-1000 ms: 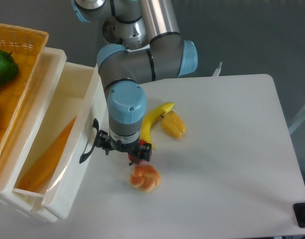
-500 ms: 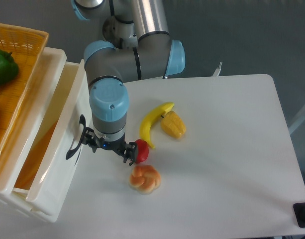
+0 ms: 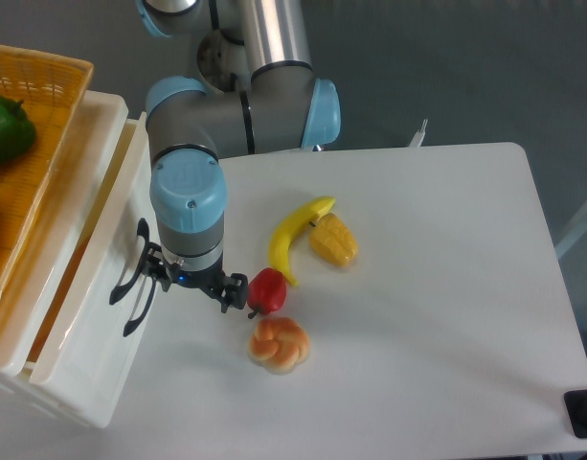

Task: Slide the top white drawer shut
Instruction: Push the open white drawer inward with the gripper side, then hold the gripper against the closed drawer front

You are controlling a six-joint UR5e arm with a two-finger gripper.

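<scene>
1. Since half a second ago the top white drawer [image 3: 87, 331] has slid further in toward the cabinet, so that only a thin sliver of its inside shows, and the arm has travelled left with it.
2. Its front panel sits at the left of the view, tilted in the picture, with two black arched handles [image 3: 130, 276] visible close together on the white fronts; which handle belongs to which front is hard to make out.
3. Part of the gripper [image 3: 183, 281] is hidden under the blue wrist cap [image 3: 188, 192] that faces the camera, but its fingers show below it, wide apart.
4. What does show of it lies just beside the handles, at the drawer front; contact cannot be confirmed.
5. From the base at the top edge, where it is cut off, the arm [image 3: 231, 110] bends over the table's [image 3: 446, 287] rear left corner, its wrist pointing straight down.
6. An orange wicker basket [image 3: 44, 81] holding a green pepper [image 3: 6, 129] is cropped by the left edge.
7. On the table lie a red pepper [image 3: 268, 288] just beside the gripper, a bread roll [image 3: 279, 346] below it, and a banana [image 3: 295, 239] touching a corn cob [image 3: 333, 241].
</scene>
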